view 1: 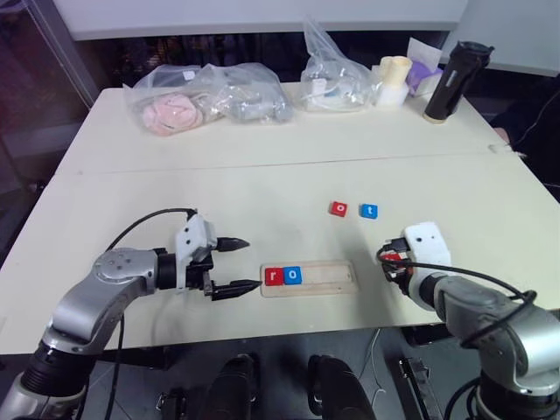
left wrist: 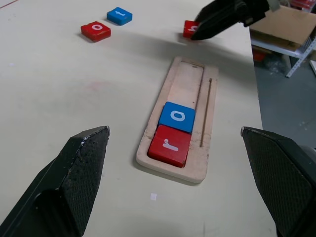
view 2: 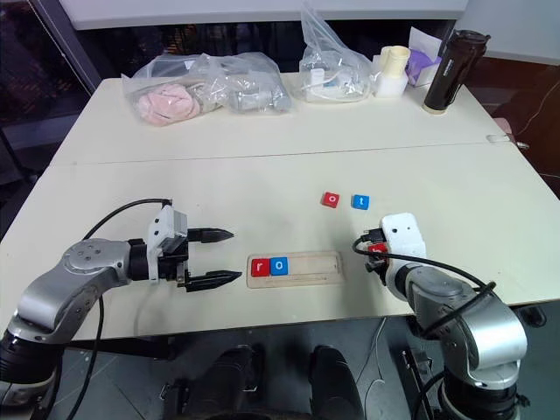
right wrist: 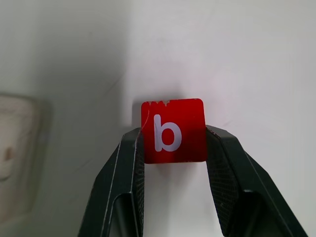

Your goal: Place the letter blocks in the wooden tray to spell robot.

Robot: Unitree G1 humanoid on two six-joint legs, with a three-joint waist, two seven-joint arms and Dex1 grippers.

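Observation:
The pale wooden tray [view 1: 309, 277] lies near the table's front edge, holding a red "r" block [view 1: 273, 276] and a blue "o" block [view 1: 292, 276] at its left end. Farther back lie a red "o" block [view 1: 339, 208] and a blue "t" block [view 1: 369, 210]. My right gripper [right wrist: 173, 143] is shut on a red "b" block [right wrist: 173, 130], just right of the tray and down at the tabletop. To the tray's left my left gripper [view 1: 239, 265] is open and empty, pointing at the tray's left end.
At the table's back sit clear plastic bags [view 1: 210, 96], another bag [view 1: 331, 74], a white cup [view 1: 394, 80] and a black bottle [view 1: 452, 80]. The table's front edge [view 1: 289, 325] runs close below the tray.

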